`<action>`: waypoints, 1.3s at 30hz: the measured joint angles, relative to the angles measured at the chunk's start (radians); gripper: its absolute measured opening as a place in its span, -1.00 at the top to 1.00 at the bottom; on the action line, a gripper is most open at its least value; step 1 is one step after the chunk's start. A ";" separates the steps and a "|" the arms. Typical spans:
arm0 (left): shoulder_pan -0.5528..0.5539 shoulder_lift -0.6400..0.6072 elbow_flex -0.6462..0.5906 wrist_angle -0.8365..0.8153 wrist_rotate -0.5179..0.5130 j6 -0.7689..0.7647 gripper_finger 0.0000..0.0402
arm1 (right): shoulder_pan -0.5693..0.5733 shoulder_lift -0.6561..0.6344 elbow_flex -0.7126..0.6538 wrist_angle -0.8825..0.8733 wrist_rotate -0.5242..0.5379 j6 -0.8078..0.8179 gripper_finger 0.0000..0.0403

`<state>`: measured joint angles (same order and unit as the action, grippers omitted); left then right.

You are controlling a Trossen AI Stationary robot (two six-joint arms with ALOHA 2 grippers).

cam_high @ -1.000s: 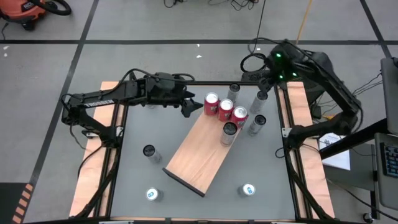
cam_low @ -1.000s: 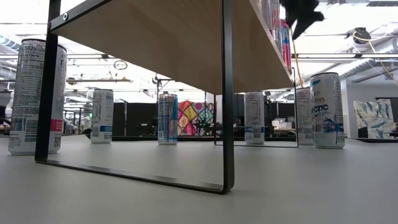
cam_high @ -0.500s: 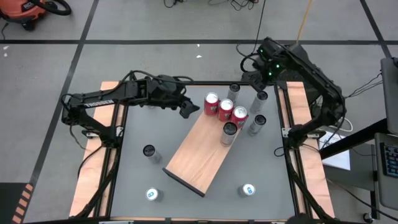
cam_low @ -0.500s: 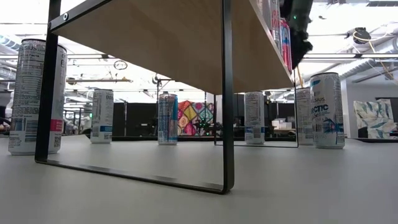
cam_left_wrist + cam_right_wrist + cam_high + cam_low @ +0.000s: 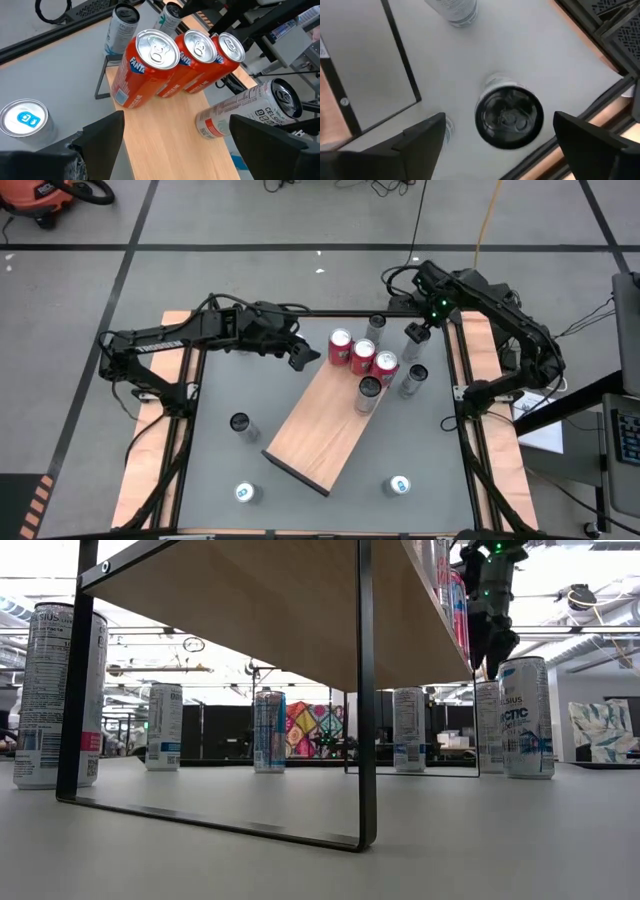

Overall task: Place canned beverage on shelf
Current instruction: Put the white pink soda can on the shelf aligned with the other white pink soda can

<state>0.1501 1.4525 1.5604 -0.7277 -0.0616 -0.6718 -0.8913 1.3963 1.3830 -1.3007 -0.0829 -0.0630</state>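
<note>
The shelf (image 5: pixel 322 423) lies slantwise across the grey table (image 5: pixel 425 442), raised on thin black end frames. At its far end three orange Fanta cans (image 5: pixel 362 355) stand in a touching row, and a white can with a dark top (image 5: pixel 369 392) stands just beside them on the board. The left gripper (image 5: pixel 302 354) hangs just off that end of the shelf, fingers spread wide and empty, facing the Fanta cans (image 5: pixel 186 62). The right gripper (image 5: pixel 415 333) hovers directly above a slim dark-topped can (image 5: pixel 508 117) standing on the table near the far right corner, its fingers parted on either side and not touching it. Other slim cans stand scattered on the table around the shelf: two blue-topped ones (image 5: pixel 247 493) near the front edge
</note>
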 joint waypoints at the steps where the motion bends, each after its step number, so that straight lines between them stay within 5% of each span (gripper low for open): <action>1: 0.000 0.000 0.000 0.000 -0.001 0.000 -0.81 | 0.000 0.000 -0.012 0.019 0.000 0.001 -0.74; 18: 0.000 0.000 0.000 0.000 -0.047 0.005 -0.81 | 0.000 0.080 -0.102 0.076 0.055 -0.006 -0.78; 33: 0.000 0.000 0.000 0.000 -0.048 0.018 -0.81 | 0.000 0.093 -0.122 0.030 0.056 0.002 -0.14; 39: 0.000 0.000 0.000 0.000 -0.048 0.035 -0.81 | 0.003 0.096 -0.067 -0.061 0.052 0.010 -0.10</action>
<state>0.1501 1.4525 1.5604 -0.7275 -0.1101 -0.6372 -0.8879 1.4926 1.3158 -1.3619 -0.0313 -0.0532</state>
